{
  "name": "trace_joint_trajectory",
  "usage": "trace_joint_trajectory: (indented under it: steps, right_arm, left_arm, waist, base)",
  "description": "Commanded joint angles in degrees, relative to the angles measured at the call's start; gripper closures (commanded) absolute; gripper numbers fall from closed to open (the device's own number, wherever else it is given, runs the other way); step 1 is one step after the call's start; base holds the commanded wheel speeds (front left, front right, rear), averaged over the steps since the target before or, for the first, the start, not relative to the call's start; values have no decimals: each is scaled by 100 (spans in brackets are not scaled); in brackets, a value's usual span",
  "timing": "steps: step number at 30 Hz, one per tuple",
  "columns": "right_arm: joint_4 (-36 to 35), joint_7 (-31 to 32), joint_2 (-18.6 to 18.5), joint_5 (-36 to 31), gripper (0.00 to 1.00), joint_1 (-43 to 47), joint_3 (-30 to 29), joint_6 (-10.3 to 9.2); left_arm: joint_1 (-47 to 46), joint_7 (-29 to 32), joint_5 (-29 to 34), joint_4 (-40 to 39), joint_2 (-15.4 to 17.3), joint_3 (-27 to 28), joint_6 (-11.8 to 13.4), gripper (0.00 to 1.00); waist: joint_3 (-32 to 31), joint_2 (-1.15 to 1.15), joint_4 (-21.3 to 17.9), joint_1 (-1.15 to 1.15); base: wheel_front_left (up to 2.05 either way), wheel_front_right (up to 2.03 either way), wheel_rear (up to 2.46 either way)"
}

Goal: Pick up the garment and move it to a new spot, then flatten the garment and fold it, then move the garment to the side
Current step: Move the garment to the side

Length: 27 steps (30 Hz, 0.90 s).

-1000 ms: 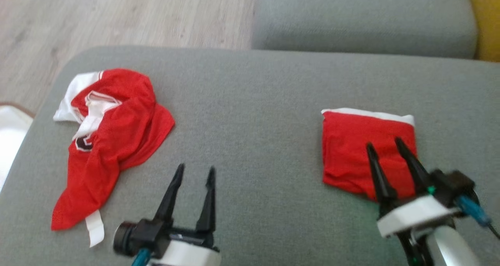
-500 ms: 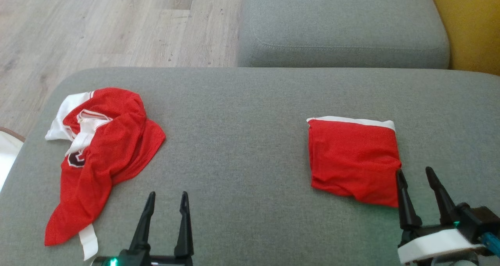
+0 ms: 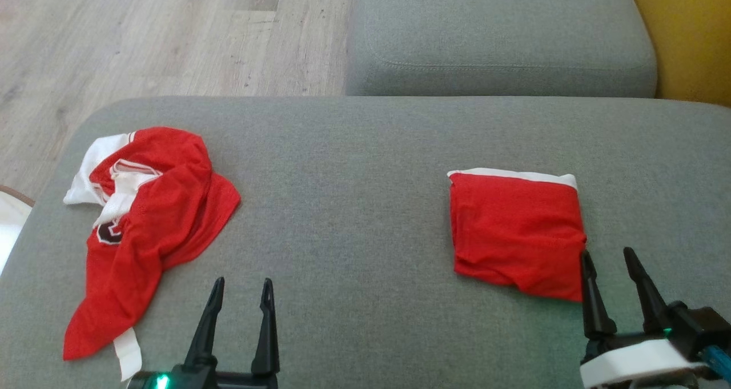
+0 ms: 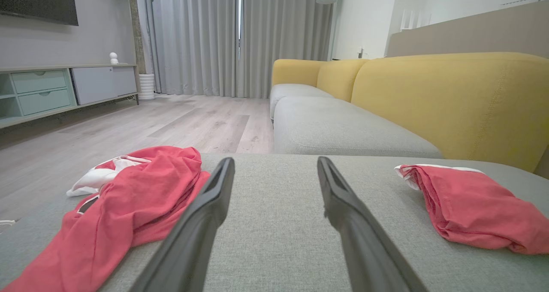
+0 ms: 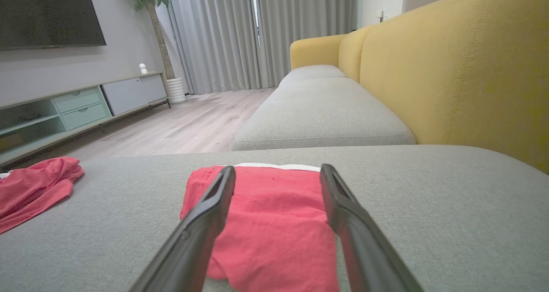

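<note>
My left claw (image 3: 243, 281) and right claw (image 3: 606, 253) stand wide open, empty, the folded garment (image 3: 517, 232) just beyond the right one, the crumpled garment (image 3: 151, 217) far left.

Red garment (image 3: 517, 232) lies folded (white edge, perhaps waistband).

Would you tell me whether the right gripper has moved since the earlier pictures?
Yes: right gripper drew back off the folded garment to its near corner.
</note>
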Motion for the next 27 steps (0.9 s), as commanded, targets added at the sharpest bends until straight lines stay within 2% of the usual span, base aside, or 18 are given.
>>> trace_joint_trajectory:
  steps: [1, 21, 27]
  right_arm:
    - [-181, -78, -68, -63, 0, -74, 83, -4]
    - [-165, -79, -57, -102, 0, -174, 1, -4]
    - [61, -79, -285, 12, 0, -595, 47, -4]
  left_arm:
    - [-252, -29, 53, -149, -22, 166, -17, 0]
    - [-331, -29, 132, -44, -23, 131, -33, 0]
    - [-488, -29, 114, -109, -23, 67, -67, 0]
  waist:
    - [1, 0, -3, 0]
    - [172, 0, -70, 0]
    - [512, 0, -67, 0]
  base:
    - [0, 0, 0]
    - [0, 0, 0]
    - [0, 0, 0]
